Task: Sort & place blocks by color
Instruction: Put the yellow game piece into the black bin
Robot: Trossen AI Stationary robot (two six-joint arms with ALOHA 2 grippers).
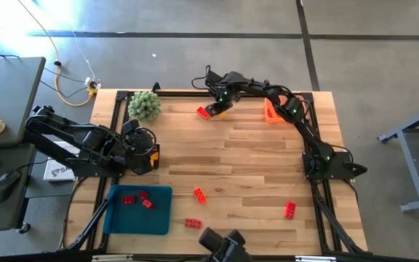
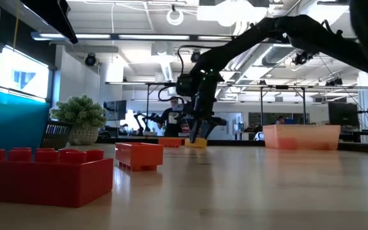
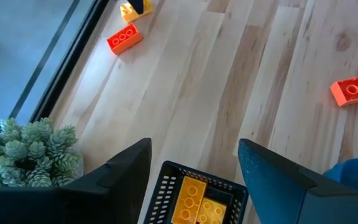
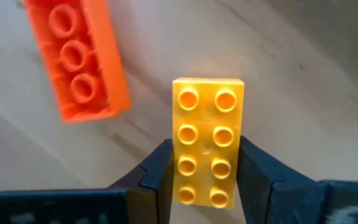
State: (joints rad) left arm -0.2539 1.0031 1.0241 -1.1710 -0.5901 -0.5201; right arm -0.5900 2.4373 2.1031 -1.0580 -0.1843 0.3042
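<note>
At the table's far middle my right gripper (image 1: 222, 104) points down, shut on a yellow two-by-four studded block (image 4: 207, 140). An orange-red block (image 4: 76, 56) lies flat on the wood just beside it. My left gripper (image 3: 194, 168) hovers open at the table's left side, above a black mesh basket (image 3: 166, 193) holding yellow blocks (image 3: 197, 202). Three red blocks (image 1: 138, 199) lie in the blue tray (image 1: 158, 218). More red blocks (image 1: 199, 194) (image 1: 193, 223) (image 1: 289, 209) lie loose on the near half of the table. My right gripper pinches the yellow block by its two long sides (image 4: 174, 168), toward one end, between its two fingers. The fingers come from above, pointing steeply down, one on each side. The block stays level, studs up; whether it is clear of the table, I cannot tell.
A green spiky plant ball (image 1: 145, 105) sits at the far left corner. An orange tray (image 1: 271, 110) stands at the far right, close to my right arm. Bare wood spreads across the table's middle.
</note>
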